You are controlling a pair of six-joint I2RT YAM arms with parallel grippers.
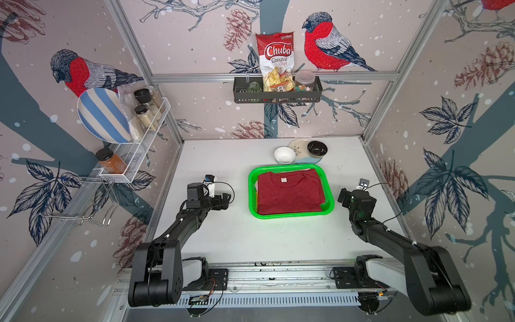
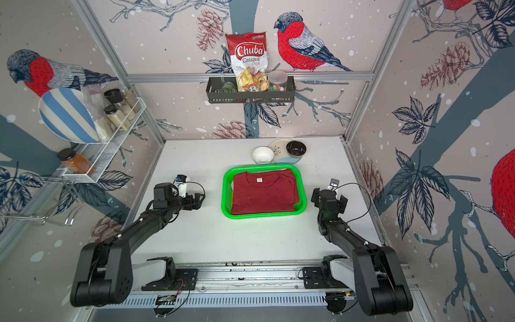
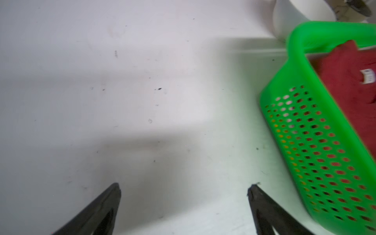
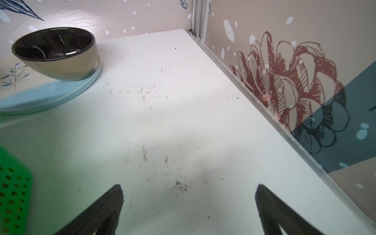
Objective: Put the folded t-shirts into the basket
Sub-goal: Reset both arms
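Folded t-shirts [image 1: 289, 202] lie stacked in the green basket [image 1: 291, 215] mid-table in both top views. The dark red t-shirt [image 1: 292, 189] is uppermost, and those beneath show only as thin edges. Just behind the basket stand a white bowl [image 1: 284, 155] and a plate [image 1: 298, 145] carrying a dark bowl [image 1: 317, 148]. The left gripper [image 1: 227, 199] and right gripper [image 1: 343, 195] hover on either side, apart from the basket.

The left wrist view is blurred. The basket wall [image 3: 317, 146] shows yellow and pinkish cloth through its holes, and the white bowl [image 3: 295, 18] is cut off. The fingers [image 3: 109, 199] are spread wide and empty above the bare table [image 3: 142, 81].

In the right wrist view only a basket corner [image 4: 14, 193] shows. The fingers [image 4: 112, 201] are spread wide, holding nothing.
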